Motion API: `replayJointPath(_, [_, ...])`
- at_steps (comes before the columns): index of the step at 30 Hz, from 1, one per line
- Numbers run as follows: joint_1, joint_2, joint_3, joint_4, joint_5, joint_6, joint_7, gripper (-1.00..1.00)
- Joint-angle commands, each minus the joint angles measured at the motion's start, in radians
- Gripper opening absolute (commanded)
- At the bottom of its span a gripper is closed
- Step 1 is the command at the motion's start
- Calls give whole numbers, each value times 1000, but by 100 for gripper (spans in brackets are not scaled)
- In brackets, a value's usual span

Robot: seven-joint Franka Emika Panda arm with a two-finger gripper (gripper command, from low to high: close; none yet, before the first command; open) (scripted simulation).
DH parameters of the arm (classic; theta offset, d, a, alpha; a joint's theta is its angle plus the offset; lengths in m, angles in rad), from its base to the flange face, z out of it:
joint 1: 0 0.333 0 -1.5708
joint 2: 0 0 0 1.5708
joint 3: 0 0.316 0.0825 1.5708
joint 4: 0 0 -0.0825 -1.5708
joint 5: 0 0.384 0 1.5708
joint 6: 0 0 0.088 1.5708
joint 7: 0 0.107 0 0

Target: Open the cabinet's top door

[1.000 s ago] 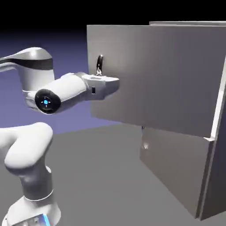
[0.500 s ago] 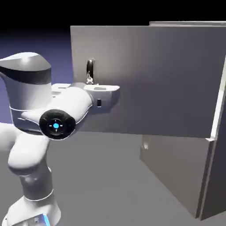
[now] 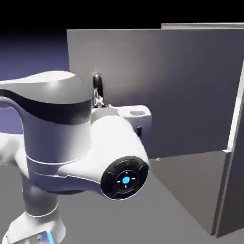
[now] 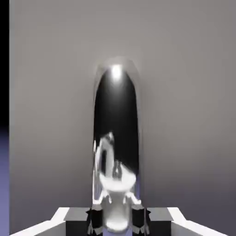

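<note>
Nearest the exterior cam, the arm's wrist (image 3: 125, 179) is bulky, left of the lower door (image 3: 193, 188). Beyond it, end effector (image 4: 117, 221) is clenched on the handle (image 4: 116, 115), fingertips either side of its lower part. Top door (image 3: 157, 86) is swung well out from the cabinet (image 3: 231, 190), w/ handle near its free edge. Risk: pulling off the door's arc could slip the grip, b/c the handle's smooth & curved; wrist might also bump the panel.

Backdrop and grey ground.
In the exterior view, the backdrop (image 3: 33, 59) is blue-violet at upper left, black along the top; plain grey ground (image 3: 107, 219) is at lower middle.
</note>
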Motion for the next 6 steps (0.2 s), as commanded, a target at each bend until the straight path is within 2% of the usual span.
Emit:
replayJointPath(1, [36, -1, -22, 34, -8, -21, 5, -100])
replayJointPath(5, [168, -13, -94, 163, -34, -100, 31, -100])
replayJointPath(6, [168, -13, -94, 163, -34, -100, 31, 100])
